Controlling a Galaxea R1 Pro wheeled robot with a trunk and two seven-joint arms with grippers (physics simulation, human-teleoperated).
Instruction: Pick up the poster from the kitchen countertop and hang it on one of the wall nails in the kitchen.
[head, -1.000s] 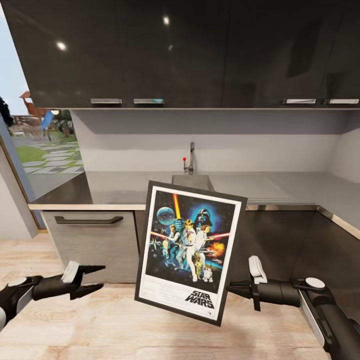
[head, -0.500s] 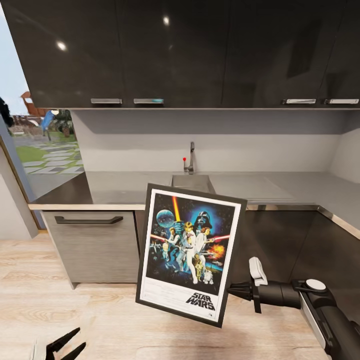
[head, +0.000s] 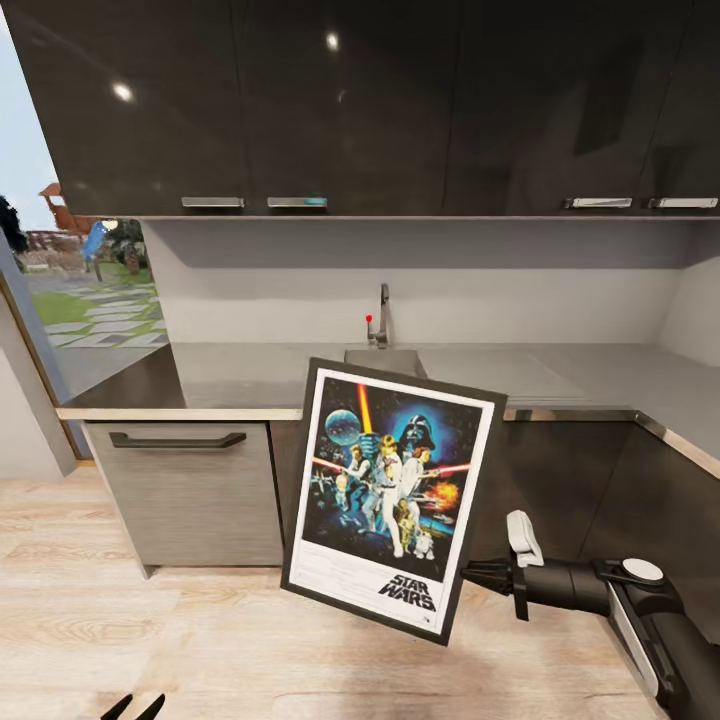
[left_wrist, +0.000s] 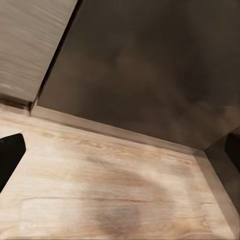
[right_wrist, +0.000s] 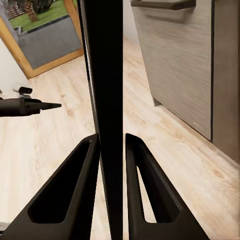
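Observation:
The Star Wars poster (head: 395, 495) hangs upright and slightly tilted in front of the lower cabinets, clear of the grey kitchen countertop (head: 250, 375). My right gripper (head: 468, 573) is shut on its lower right edge. In the right wrist view the two fingers (right_wrist: 80, 175) pinch the poster's thin black edge (right_wrist: 107, 75). My left gripper (head: 133, 708) sits low at the bottom left, open, with only its fingertips showing. Its dark fingers (left_wrist: 10, 155) stand wide apart over the wooden floor. No wall nail is in view.
The sink (head: 385, 360) and chrome tap (head: 382, 315) sit behind the poster. Dark upper cabinets (head: 380, 100) hang above. A drawer front with a handle (head: 178, 440) is at the left, and a glass door to the garden (head: 80, 300) is further left. The countertop turns a corner at right.
My left arm has dropped from beside the poster's left edge to the bottom of the view. The poster and right gripper have shifted slightly right.

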